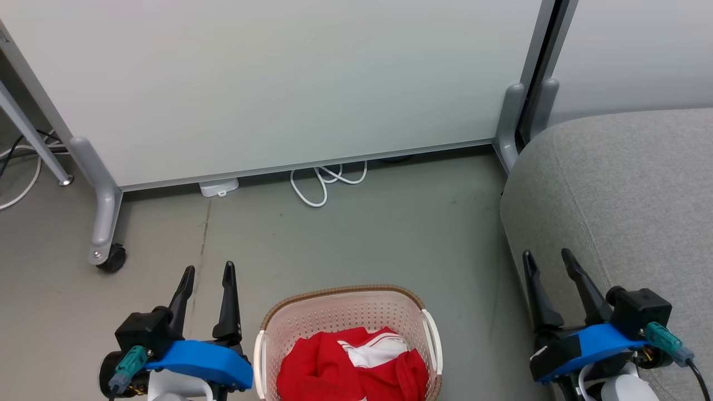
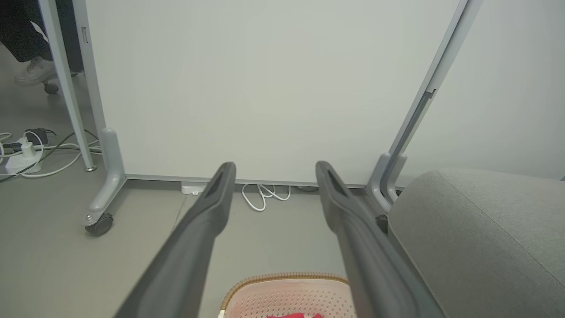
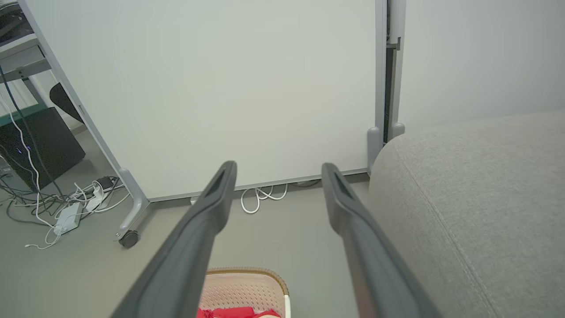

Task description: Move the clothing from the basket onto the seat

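A grey, matt floor (image 1: 390, 234) runs up to a smooth pale panel (image 1: 278, 83) on castor feet, with a white cable (image 1: 326, 186) looped at its base. The basket (image 1: 345, 291) stands on the floor between the arms. It is cream plastic pierced with small holes under a brown woven-look rim. The clothing (image 1: 328, 370) lies bunched inside it, soft red cloth with a white patch showing. The seat (image 1: 629, 184), a rounded grey cushion of coarse weave with stitched seams, rises near the basket's right. The left tool (image 1: 209, 268) and right tool (image 1: 547, 255) stand released and empty, one on either side of the basket. I judge that no garment is on the seat yet. A good pick would go down into the thick of the heap, pinch a deep fold rather than a hem, and lift clear of the rim before crossing to the seat, since trailing cloth could snag.
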Robot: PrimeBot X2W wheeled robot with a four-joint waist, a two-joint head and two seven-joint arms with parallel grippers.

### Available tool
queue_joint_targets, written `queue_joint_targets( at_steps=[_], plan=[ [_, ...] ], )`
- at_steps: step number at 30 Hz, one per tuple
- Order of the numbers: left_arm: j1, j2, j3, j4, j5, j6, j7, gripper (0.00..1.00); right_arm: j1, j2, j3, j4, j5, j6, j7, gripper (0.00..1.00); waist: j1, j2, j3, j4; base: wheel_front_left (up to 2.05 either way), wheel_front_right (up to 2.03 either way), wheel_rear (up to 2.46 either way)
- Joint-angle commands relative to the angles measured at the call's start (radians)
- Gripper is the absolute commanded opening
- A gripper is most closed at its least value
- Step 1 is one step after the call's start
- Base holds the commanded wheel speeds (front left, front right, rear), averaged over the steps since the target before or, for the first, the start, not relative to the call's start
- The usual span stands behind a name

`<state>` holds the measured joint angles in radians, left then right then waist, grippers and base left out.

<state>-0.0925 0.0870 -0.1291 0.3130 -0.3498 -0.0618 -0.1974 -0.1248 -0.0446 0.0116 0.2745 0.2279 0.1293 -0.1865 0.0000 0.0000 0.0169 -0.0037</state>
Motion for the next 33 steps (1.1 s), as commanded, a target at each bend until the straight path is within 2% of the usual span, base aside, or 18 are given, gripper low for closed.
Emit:
queue_joint_targets(
  at_steps=[1, 33],
  plan=[
    [-0.021, -0.001, 0.001, 0.0, 0.018, -0.001, -0.01, 1.0, -0.018, -0.007, 0.001, -0.002, -0.024, 0.002, -0.009, 1.0, 0.0, 0.0, -0.001, 0.0, 0.0, 0.0, 0.0],
    [-0.006, -0.026, -0.001, 0.04, 0.192, -0.007, -0.07, 1.0, -0.015, -0.008, 0.014, 0.001, -0.264, 0.002, -0.056, 1.0, 0.0, 0.0, -0.013, -0.014, 0.0, 0.0, 0.0]
  ],
)
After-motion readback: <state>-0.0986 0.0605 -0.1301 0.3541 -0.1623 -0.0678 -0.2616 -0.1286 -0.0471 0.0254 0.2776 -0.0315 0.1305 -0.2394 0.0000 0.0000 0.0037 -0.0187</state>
